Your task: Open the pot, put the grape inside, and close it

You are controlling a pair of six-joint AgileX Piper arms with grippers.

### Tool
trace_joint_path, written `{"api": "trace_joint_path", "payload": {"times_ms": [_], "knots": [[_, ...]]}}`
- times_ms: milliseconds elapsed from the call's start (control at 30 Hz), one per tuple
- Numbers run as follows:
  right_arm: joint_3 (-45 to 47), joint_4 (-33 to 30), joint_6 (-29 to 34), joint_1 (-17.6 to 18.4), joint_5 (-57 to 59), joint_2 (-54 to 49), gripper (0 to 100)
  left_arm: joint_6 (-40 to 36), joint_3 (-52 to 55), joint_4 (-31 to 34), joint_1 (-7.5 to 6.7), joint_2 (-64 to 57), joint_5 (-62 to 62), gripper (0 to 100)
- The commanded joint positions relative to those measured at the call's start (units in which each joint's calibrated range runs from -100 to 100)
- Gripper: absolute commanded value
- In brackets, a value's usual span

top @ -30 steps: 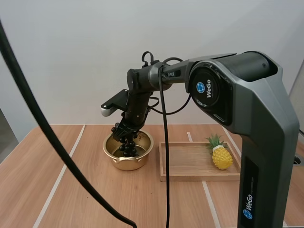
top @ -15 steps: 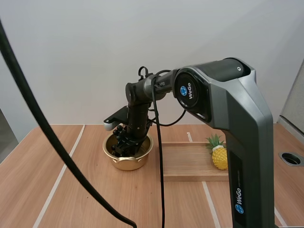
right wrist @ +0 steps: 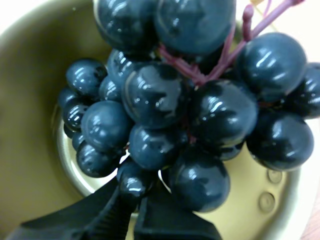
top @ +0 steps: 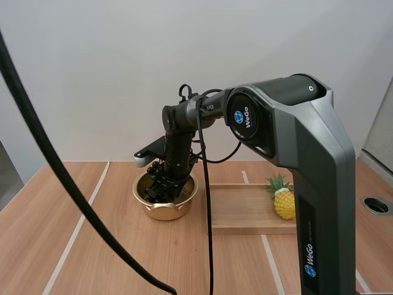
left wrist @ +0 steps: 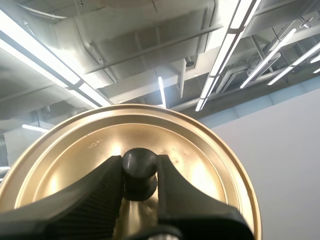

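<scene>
— Wooden counter [top: 110, 246]: where are the grapes [right wrist: 160, 105]?
— Inside the pot [top: 164, 209], bunched up against the right gripper [right wrist: 134, 197], which pinches them. The left gripper [left wrist: 140, 172] clamps the lid [left wrist: 210, 150], off the pot.

We see the table [top: 37, 246] lit brightly and evenly from above, with only a faint shadow beneath the pot [top: 164, 212]. White glare spots sit on the grapes [right wrist: 155, 95], and the lid [left wrist: 200, 165] gleams warmly.

Grapes [right wrist: 155, 100] hide much of the pot [right wrist: 30, 125]; the lid [left wrist: 210, 165] runs past the frame.
</scene>
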Motion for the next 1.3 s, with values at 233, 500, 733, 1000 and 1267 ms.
{"api": "trace_joint_path", "payload": {"times_ms": [233, 500, 733, 1000, 1267], "knots": [[-0.3, -0.4, 3.2, 0.0, 2.1, -0.8, 100, 0.3, -0.2, 0.4, 0.03, -0.2, -1.8, 0], [-1.4, 0.0, 1.8, 0.0, 5.6, -1.3, 100, 0.3, -0.2, 0.4, 0.03, -0.2, -1.8, 0], [-4.8, 1.4, 2.0, 0.0, 5.6, -4.0, 100, 0.3, -0.2, 0.4, 0.03, -0.2, -1.8, 0], [-8.8, 4.7, 2.0, 0.0, 5.7, -7.9, 100, 0.3, -0.2, 0.4, 0.03, -0.2, -1.8, 0], [-13.0, -1.4, 2.0, 0.0, 5.4, -14.3, 100, 0.3, -0.2, 0.9, 0.03, -0.2, -1.8, 0]]}}
